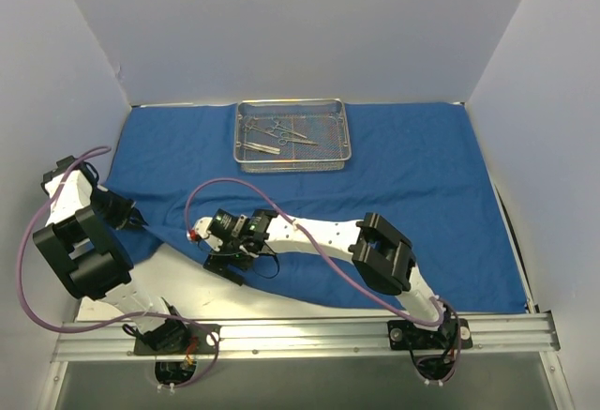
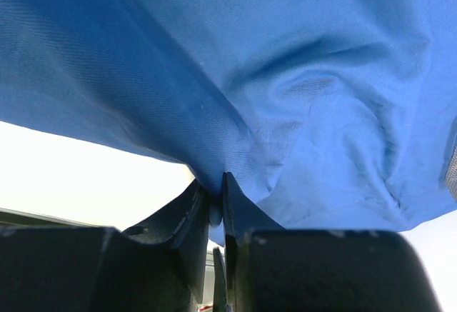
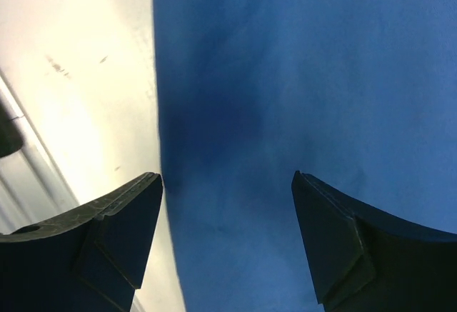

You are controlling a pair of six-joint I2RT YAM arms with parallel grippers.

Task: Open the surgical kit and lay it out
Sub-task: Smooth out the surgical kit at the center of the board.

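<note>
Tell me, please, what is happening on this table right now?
The left gripper is shut on the near-left edge of the cloth, which lies spread out but is rumpled there. The right gripper hangs open over the cloth's near edge, holding nothing. The tray, with the instruments inside, sits on the cloth at the far side.
</note>
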